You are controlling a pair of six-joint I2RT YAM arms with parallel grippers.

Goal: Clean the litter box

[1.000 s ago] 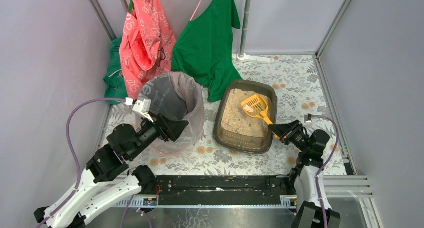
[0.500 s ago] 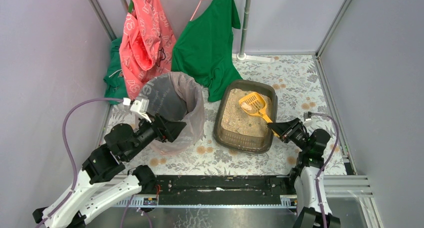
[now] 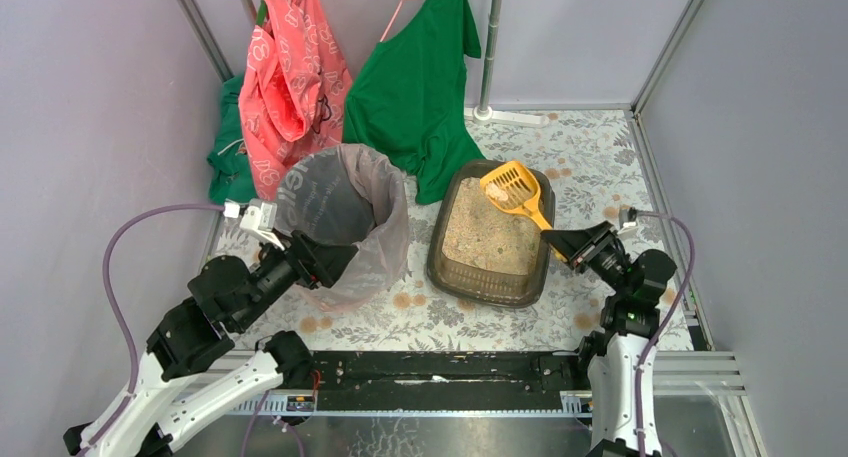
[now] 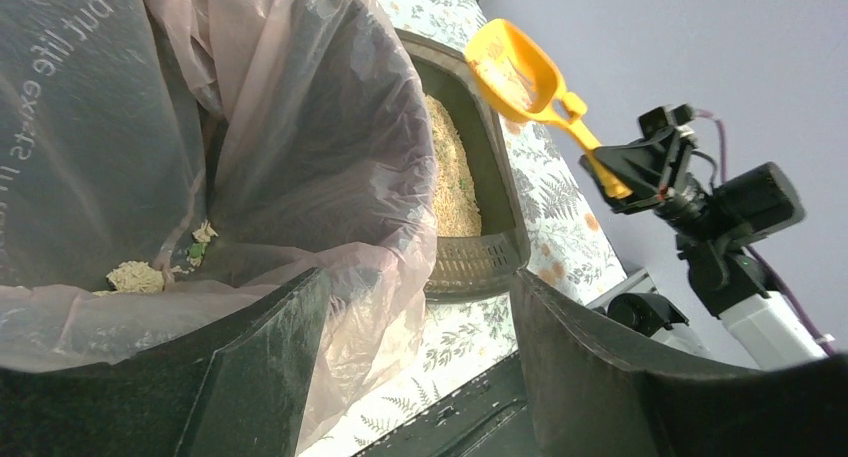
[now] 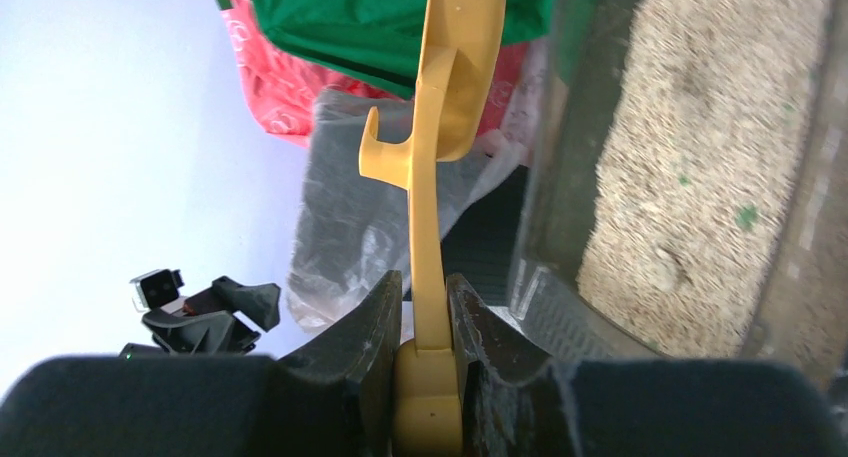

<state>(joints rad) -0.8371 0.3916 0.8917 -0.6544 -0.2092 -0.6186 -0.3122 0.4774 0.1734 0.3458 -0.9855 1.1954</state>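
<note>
Top external view: right gripper (image 3: 556,243), clamped on the yellow scoop (image 3: 512,185), holds a clump (image 3: 497,191) above the mid-table litter box (image 3: 480,277); left gripper (image 3: 335,260), fingers apart and empty, hovers by the lined bin's near rim.

Litter box (image 3: 487,239) at the middle of the table (image 3: 600,167), its long axis running near to far. Bin (image 3: 345,212) just beside it, toward the left edge. Scoop (image 3: 512,184) above the box's far-right corner, handle in the right claw (image 3: 553,243) beside the box's right wall. Left claw (image 3: 338,261) at the bin's near rim. Garments (image 3: 400,87) hang behind the bin, toward the far-left corner; stand foot (image 3: 505,116) at the far edge.
</note>
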